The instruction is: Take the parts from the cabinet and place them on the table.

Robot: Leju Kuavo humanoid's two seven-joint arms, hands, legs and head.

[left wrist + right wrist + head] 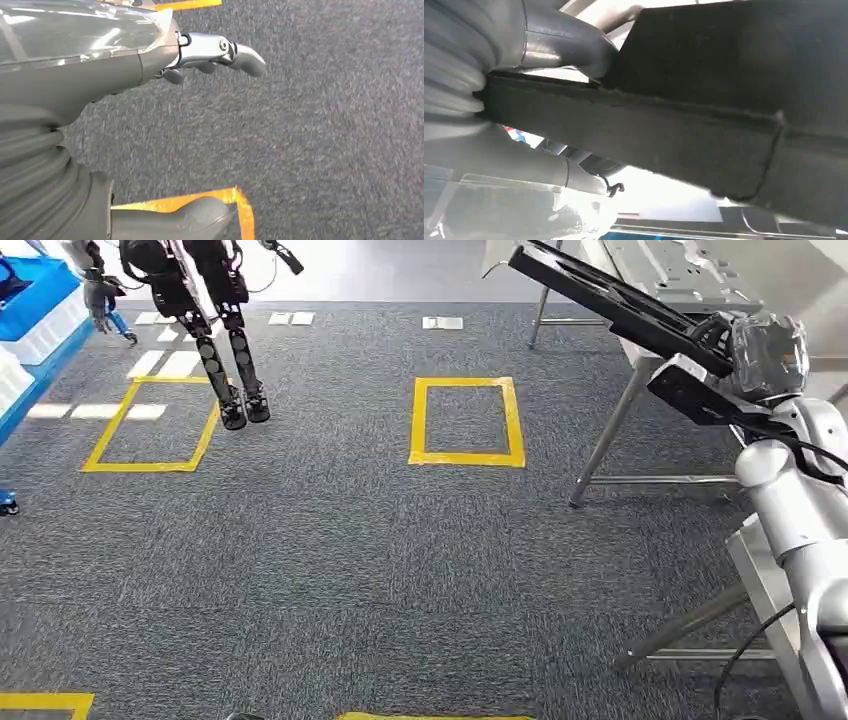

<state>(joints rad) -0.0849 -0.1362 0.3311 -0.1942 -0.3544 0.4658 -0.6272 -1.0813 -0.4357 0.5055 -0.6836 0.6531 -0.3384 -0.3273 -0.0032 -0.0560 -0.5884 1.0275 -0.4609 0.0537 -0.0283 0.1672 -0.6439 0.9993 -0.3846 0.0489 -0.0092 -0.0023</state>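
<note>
The grey carpet floor [330, 550] lies wide and open in front, marked with yellow tape rectangles [466, 422]. The desk [640, 300] stands at the right, its metal legs reaching onto the carpet, and another robot [205, 310] stands far left beside a blue cabinet [40, 310]. No writing can be read. The right robot hand [765, 355] grasps the part [610, 300], a long flat black panel with a raised edge, held tilted over the desk corner. The left robot hand [210, 52] hangs over the carpet with nothing in it, fingers loosely apart.
</note>
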